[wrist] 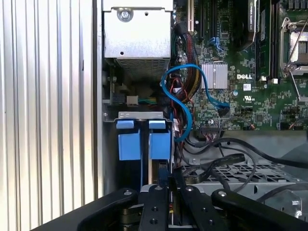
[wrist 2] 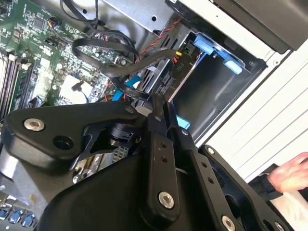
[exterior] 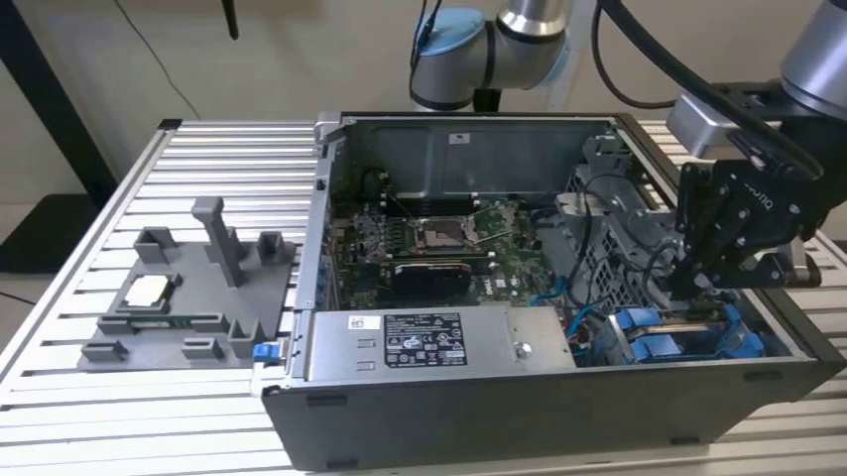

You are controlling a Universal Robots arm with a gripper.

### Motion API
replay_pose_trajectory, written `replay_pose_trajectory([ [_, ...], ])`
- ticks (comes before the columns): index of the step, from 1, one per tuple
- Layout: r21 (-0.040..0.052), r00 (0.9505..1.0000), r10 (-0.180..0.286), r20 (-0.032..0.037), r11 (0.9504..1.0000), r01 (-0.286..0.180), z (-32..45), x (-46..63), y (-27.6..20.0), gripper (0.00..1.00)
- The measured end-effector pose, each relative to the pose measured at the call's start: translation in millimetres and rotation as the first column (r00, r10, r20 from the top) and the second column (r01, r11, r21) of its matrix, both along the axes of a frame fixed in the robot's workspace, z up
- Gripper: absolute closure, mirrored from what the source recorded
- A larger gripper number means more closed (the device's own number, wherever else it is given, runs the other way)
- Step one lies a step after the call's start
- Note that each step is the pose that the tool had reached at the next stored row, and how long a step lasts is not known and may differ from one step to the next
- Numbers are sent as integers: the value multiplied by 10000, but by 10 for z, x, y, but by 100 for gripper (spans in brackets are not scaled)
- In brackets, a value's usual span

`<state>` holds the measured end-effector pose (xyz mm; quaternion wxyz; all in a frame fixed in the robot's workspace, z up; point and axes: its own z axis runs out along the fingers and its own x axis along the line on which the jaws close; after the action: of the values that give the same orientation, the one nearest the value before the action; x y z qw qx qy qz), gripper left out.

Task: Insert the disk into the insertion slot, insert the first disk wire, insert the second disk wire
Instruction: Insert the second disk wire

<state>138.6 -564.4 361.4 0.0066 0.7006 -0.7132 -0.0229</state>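
Disk (exterior: 688, 342) in its blue carrier sits in the drive bay at the open computer case's (exterior: 530, 416) corner, near the exterior view's right. Gripper (exterior: 701, 283) hangs just above it, fingers drawn close together around a black cable (wrist 2: 144, 94) in the second wrist view. Motherboard (wrist: 250, 72) lies beside.

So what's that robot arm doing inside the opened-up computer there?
The black gripper of the robot arm is reaching into the open dark grey computer case, at the corner on the exterior view's right where the drive bay is. The disk in its bright blue plastic carrier already sits in the slot, beside the grey power-supply box. The gripper's tips are down among the black cables at the disk's end. A person's hand shows in the second wrist view.
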Motion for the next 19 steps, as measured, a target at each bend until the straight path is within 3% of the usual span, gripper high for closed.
replay_pose_trajectory([
  [19,8,10000,62,1,10000,-62,-103,92,-11,84],
])
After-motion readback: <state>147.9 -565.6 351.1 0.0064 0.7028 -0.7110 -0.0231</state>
